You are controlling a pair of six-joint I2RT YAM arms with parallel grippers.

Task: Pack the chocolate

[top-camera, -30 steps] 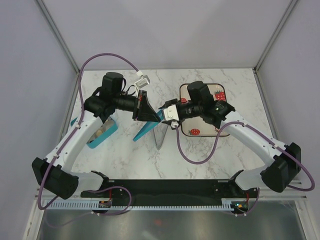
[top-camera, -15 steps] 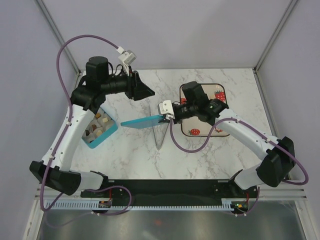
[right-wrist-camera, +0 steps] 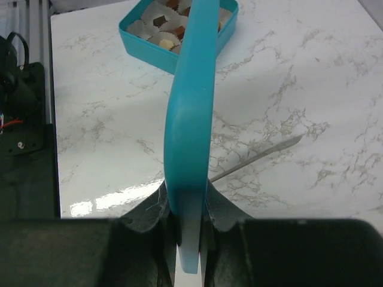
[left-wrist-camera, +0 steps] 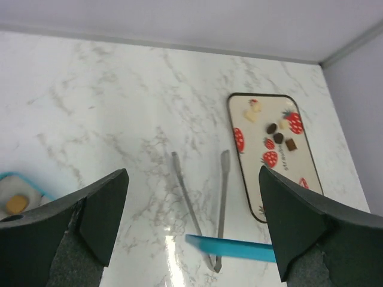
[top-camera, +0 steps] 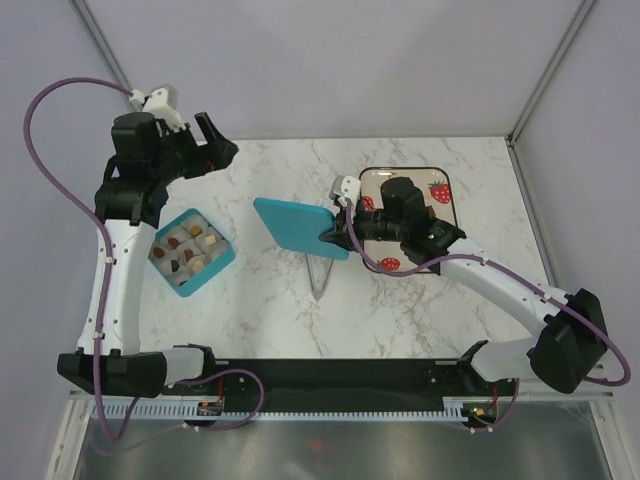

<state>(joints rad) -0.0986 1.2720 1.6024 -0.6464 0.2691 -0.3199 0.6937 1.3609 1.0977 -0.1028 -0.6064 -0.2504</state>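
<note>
- Chocolate [top-camera: 188, 252]: several brown and cream pieces in paper cups inside an open teal box [top-camera: 222, 262], left part of the bench [top-camera: 260, 310]; box set cornerwise, its rows running diagonally. Which way single pieces point: too small to tell.
- More chocolate [left-wrist-camera: 278, 138]: a few dark, mid-brown and cream pieces loose at the far end of a cream tray [left-wrist-camera: 299, 167], right part of the bench; long axis of the tray running near to far. Red strawberry prints with green leaves on its face.
- Teal lid [top-camera: 295, 225]: lifted off the bench between box and tray, well apart from the box, over the tongs. Edge-on in the right wrist view, long axis leading away from the tool toward the box.
- Right tool [right-wrist-camera: 187, 206]: clamped on the lid's right edge, one finger on each face.
- Left tool [left-wrist-camera: 192, 179]: raised high at the far left, fingers [left-wrist-camera: 102, 209] spread wide, nothing between them, touching nothing.
- Silver tongs [left-wrist-camera: 222, 197]: flat on the bench, arms splayed toward the far side, joined at the near end.
</note>
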